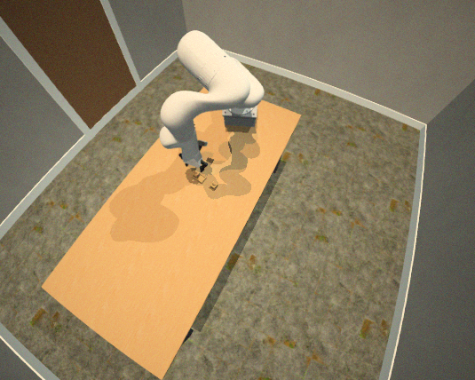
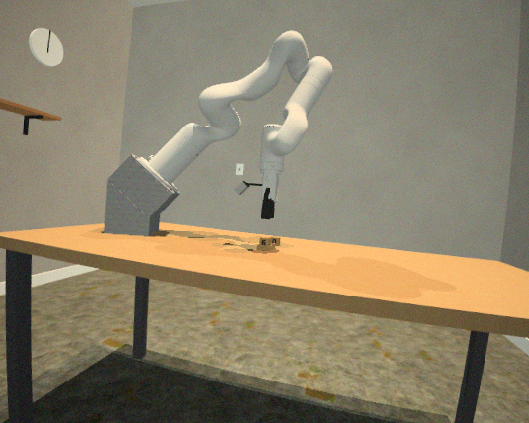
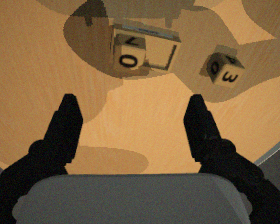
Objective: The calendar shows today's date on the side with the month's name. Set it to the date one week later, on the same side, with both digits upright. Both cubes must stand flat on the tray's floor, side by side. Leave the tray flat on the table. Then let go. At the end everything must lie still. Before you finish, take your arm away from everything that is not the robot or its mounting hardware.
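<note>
Hovering hand [image 3: 131, 125] above tray [image 3: 165, 55]

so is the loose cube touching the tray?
Apart. The wrist view shows the loose cube lying on the table to the right of the tray, with a strip of bare table between them. The open gripper hangs above, holding nothing.

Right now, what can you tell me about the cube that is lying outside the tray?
The loose cube is a small tan, wood-looking block with dark digits on its faces. In the wrist view its top face shows what looks like a 3, turned sideways. It rests on the table, to the right of the tray and apart from it, rotated askew to the tray's edges, in the arm's shadow. The open gripper hangs above and touches nothing.
</note>
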Tool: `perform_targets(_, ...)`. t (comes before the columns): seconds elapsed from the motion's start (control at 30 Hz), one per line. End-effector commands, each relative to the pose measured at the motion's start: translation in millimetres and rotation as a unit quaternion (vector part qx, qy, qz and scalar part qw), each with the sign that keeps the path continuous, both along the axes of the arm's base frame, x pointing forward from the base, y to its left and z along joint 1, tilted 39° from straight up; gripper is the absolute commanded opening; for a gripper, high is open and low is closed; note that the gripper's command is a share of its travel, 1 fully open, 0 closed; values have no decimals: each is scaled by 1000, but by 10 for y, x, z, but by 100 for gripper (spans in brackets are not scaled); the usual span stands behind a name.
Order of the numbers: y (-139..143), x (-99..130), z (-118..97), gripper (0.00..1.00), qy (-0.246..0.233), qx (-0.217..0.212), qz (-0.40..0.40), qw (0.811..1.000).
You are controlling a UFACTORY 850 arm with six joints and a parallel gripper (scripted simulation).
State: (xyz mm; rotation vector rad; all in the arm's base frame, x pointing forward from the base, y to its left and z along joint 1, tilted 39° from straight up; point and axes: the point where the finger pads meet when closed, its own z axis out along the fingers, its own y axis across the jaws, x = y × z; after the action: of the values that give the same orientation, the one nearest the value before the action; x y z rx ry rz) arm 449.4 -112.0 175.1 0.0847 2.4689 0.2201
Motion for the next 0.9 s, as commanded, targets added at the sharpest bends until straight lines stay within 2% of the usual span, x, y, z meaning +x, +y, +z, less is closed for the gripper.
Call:
perform_targets(0.0,-44,-13,-11,100,15,45,-42,998)
perform_targets(0.3,-64,-20,-18,100,19,63,-64,996)
perform_targets(0.33,-64,-20,-18,49,19,63,-64,996)
perform_targets(0.87,-64,-20,-18,49,19,63,-64,996)
